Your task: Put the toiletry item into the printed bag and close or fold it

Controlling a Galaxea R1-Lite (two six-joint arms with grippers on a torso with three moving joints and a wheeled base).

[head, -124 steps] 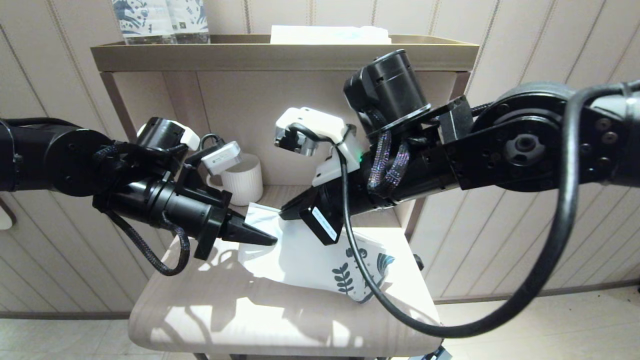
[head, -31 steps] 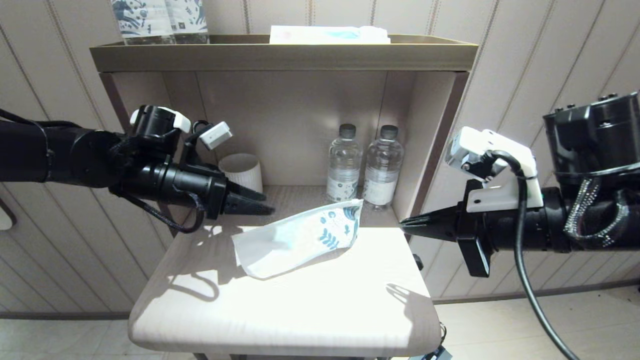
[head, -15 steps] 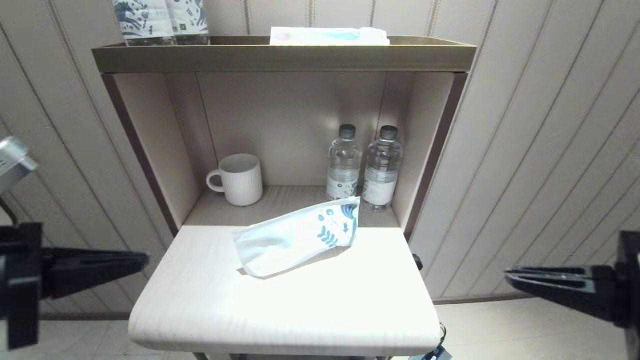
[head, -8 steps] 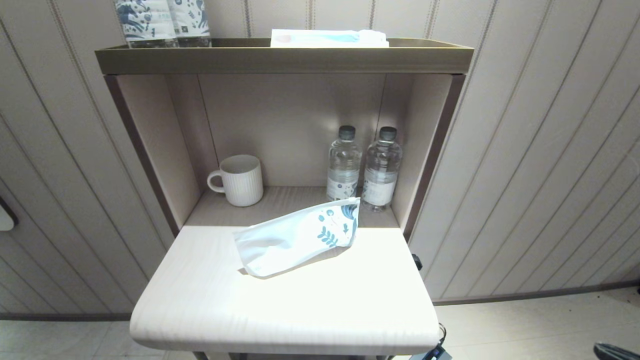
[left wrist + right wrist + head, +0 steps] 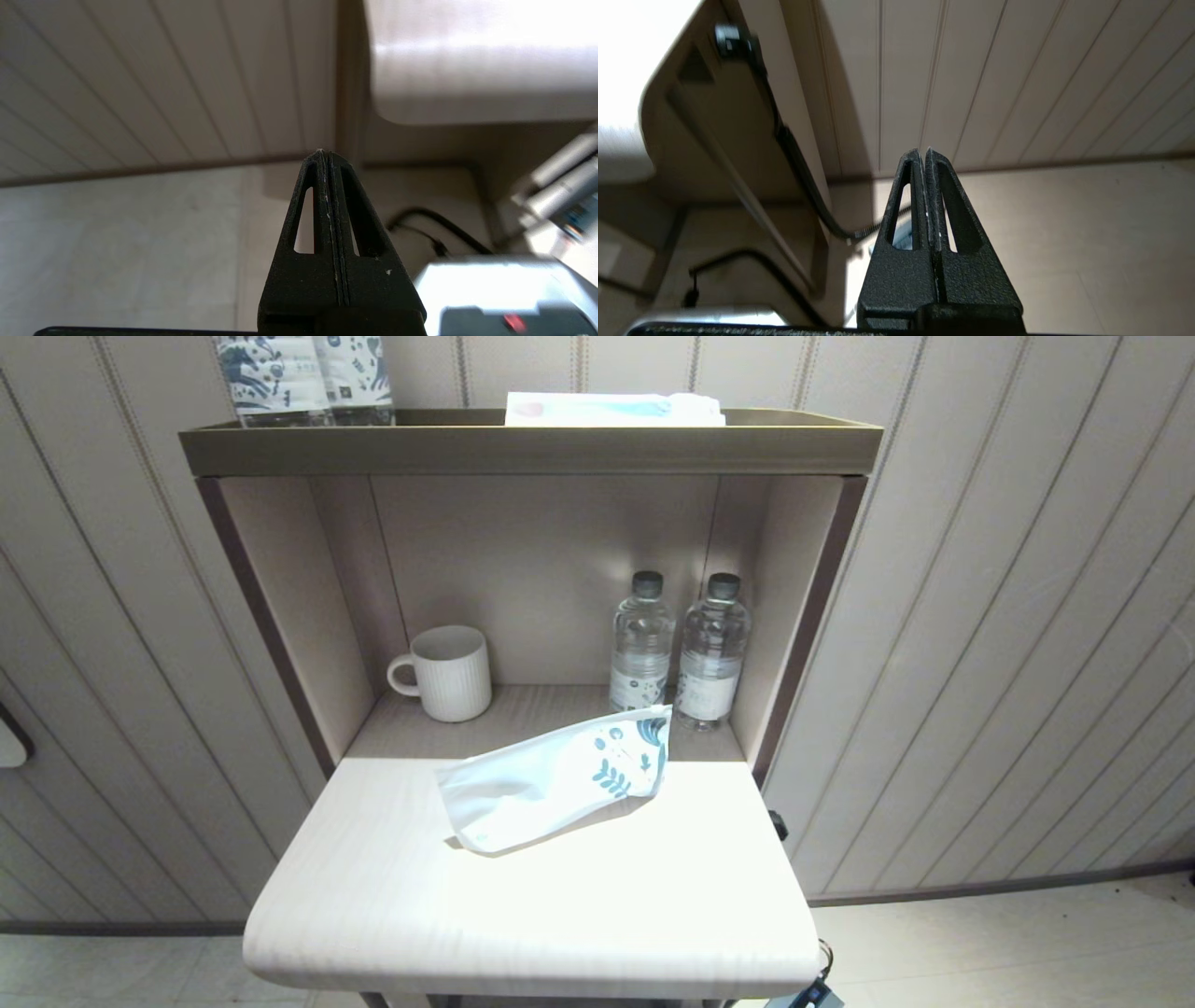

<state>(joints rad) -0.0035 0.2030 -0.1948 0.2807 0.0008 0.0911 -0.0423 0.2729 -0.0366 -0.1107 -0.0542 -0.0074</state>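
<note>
Below tabletop (image 5: 467, 70): both tools (image 5: 325, 154) (image 5: 923, 151) closed, empty.

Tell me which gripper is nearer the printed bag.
Cannot tell: left gripper and right gripper, both shut, hang below the tabletop on either side; the bag lies on top.

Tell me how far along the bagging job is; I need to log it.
Looks finished: the printed bag lies folded over on the table, and no toothbrush shows anywhere outside it; whether it is inside cannot be seen. Nothing is in hand: the left gripper and right gripper are shut and empty, down below the tabletop. Nothing visibly remains.
</note>
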